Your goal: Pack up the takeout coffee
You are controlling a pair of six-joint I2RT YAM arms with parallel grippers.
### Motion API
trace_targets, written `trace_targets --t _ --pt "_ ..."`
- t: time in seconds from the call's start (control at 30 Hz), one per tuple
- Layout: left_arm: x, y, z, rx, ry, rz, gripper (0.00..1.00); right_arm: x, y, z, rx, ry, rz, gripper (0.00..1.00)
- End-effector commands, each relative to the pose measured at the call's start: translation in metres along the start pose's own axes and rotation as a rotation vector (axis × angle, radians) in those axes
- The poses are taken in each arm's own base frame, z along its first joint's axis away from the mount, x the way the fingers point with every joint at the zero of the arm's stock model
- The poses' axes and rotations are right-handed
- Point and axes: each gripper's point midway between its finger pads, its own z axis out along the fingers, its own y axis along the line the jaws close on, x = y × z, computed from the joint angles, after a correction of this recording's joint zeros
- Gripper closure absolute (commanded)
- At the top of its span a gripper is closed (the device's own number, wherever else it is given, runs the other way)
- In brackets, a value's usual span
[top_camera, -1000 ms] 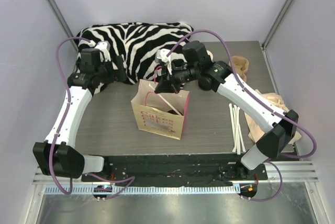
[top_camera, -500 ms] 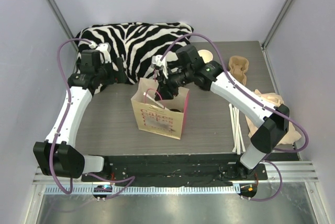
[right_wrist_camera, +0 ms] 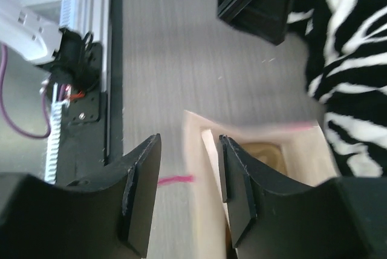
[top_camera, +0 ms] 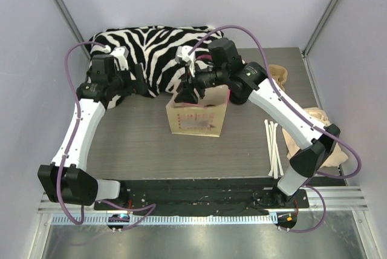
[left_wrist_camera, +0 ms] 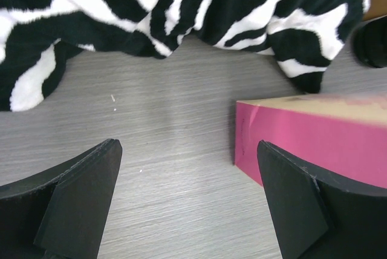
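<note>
The takeout coffee does not show plainly in any view. A tan paper bag (top_camera: 198, 118) with a pink side (left_wrist_camera: 314, 144) stands mid-table. My right gripper (top_camera: 186, 94) hovers over its left rim. In the right wrist view that gripper (right_wrist_camera: 188, 144) is open, with the bag's cream wall (right_wrist_camera: 199, 198) in the gap close to the right finger (right_wrist_camera: 239, 186) and a pink handle loop (right_wrist_camera: 175, 180) beside it. A tan rounded shape (right_wrist_camera: 266, 153) lies inside the bag; I cannot tell what it is. My left gripper (top_camera: 142, 82) (left_wrist_camera: 187, 150) stands wide open over bare table, left of the bag.
A zebra-striped cloth (top_camera: 157, 44) covers the back left. White straws (top_camera: 273, 147) lie at the right, with a brown cardboard piece (top_camera: 279, 76) and beige paper (top_camera: 308, 129) beyond them. A dark lump (left_wrist_camera: 372, 44) shows past the bag in the left wrist view.
The bag has moved back and to the right and now stands squarer. My right gripper went from shut to open at the bag's rim. The left arm has not moved.
</note>
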Motion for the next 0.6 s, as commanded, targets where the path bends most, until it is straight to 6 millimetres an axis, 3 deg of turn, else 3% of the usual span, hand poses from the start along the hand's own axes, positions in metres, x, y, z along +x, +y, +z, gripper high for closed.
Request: trace_targets --t 0.0,0.23,0.37,0.43,0.57 --pt "-0.037 -0.013 -0.015 0.064 -0.073 0.048 0.00 -0.066 -0.007 -0.035 0.140 -0.167 -0.102 0.49" --pt "-0.051 -0.016 -0.019 0.076 -0.066 0.069 0.00 -0.077 -0.025 -0.060 0.224 -0.220 -0.077 0.48" --pt "-0.062 -0.025 -0.021 0.115 -0.065 0.057 0.00 -0.103 -0.046 -0.096 0.306 -0.322 -0.011 0.43" --pt "-0.065 -0.030 -0.022 0.141 -0.048 0.054 0.00 -0.115 -0.064 -0.123 0.370 -0.369 0.017 0.40" --pt "-0.072 -0.034 -0.021 0.167 -0.021 0.073 0.01 -0.118 -0.096 -0.169 0.502 -0.424 0.089 0.24"
